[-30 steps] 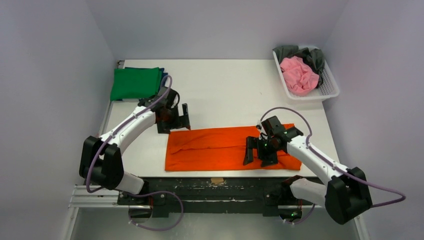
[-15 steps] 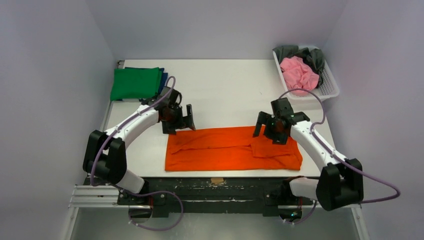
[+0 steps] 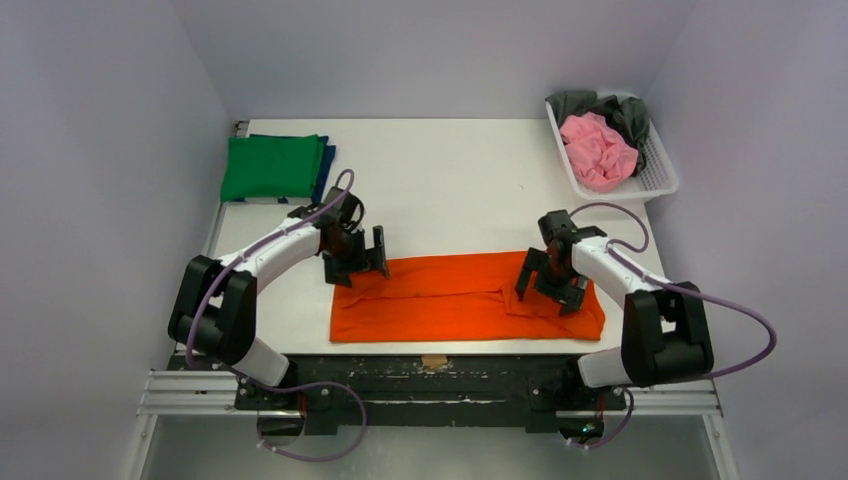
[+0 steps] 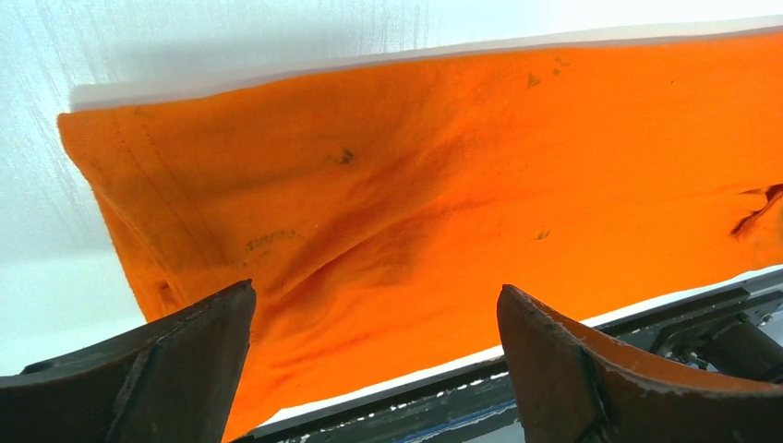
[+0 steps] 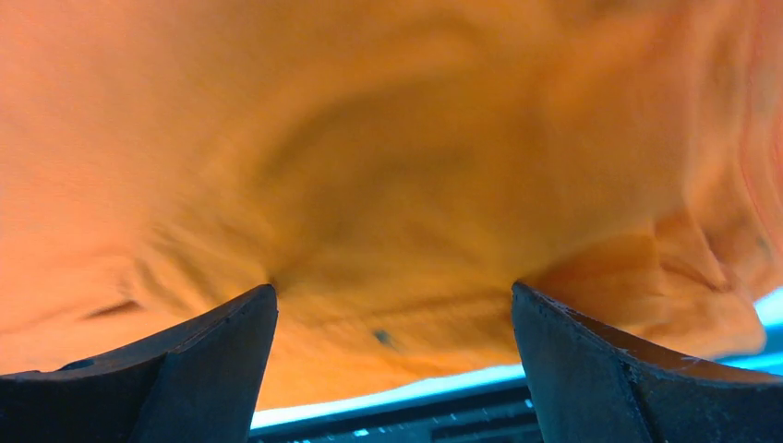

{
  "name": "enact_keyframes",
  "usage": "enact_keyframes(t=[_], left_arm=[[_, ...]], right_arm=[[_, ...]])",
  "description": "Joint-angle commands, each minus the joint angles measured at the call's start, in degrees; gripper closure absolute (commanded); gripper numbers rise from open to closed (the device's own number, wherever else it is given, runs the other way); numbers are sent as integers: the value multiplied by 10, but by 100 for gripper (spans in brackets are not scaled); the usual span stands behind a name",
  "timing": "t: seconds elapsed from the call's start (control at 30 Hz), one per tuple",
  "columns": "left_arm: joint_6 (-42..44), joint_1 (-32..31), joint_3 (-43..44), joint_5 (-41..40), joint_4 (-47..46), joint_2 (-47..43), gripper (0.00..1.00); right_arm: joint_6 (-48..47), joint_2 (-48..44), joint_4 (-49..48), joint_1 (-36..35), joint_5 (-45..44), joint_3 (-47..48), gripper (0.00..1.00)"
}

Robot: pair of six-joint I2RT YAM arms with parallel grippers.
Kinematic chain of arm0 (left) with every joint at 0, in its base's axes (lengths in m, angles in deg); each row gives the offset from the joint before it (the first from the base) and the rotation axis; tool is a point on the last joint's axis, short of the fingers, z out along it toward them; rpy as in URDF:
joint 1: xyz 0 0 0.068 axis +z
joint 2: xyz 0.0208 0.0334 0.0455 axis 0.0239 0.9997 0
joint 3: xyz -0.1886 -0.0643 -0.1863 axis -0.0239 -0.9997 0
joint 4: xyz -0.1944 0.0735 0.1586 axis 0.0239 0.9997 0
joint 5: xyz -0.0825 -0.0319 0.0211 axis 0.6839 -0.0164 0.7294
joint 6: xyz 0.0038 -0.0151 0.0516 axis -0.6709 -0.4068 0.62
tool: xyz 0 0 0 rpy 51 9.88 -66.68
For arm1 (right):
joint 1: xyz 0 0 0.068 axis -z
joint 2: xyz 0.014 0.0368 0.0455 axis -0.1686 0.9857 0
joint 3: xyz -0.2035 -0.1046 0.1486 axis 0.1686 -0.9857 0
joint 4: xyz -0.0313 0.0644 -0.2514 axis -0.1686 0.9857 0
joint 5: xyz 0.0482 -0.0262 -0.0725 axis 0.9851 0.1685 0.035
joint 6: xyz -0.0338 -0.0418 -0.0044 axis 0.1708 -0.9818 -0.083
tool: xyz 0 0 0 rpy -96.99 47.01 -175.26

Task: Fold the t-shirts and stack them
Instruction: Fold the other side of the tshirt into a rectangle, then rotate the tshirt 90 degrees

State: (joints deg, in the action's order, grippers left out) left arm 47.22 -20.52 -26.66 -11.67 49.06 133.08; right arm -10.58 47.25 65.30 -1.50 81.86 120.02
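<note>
The orange t-shirt (image 3: 460, 297) lies flat near the front edge of the tabletop (image 3: 450, 190). It is narrowed to a band, its long axis runs left to right, and a folded-in flap shows at its right end. I have the left end effector (image 3: 362, 262) poised over the band's far left corner, fingers apart, and its wrist camera shows nothing between them but cloth below. The right end effector (image 3: 547, 290) sits low over the right end, close to or on the flap. Its fingers are also spread with nothing pinched, and the orange fabric fills its own view. Each arm is nearest its own end of the band, so I judge the coming fold will cross the long axis, with one end carried toward the other. It depends on each side catching both layers at its corner. Well apart at the far left, a folded green t-shirt (image 3: 272, 167) rests on a dark blue one (image 3: 325, 165). At the far right, a pink t-shirt (image 3: 597, 150) and a dark grey one (image 3: 630, 115) sit crumpled in the white mesh basket (image 3: 660, 180).
</note>
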Motion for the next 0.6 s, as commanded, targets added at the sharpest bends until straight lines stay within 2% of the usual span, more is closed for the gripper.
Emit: enact_keyframes(t=[0.0,0.07,0.23,0.4,0.57], left_arm=[[12,-1,7,-14,4,6,0],[16,-1,14,-8,6,16,0],[20,-1,34,21,-1,25,0],[25,-1,28,16,-1,8,0],[33,-2,16,61,-17,25,0]], right_arm=[[57,-63,121,0,-50,-20,5],[67,-89,131,0,-56,-14,5],[65,-100,50,0,-28,33,4],[62,-50,-16,9,-20,45,2],[54,31,-98,26,-1,45,3]])
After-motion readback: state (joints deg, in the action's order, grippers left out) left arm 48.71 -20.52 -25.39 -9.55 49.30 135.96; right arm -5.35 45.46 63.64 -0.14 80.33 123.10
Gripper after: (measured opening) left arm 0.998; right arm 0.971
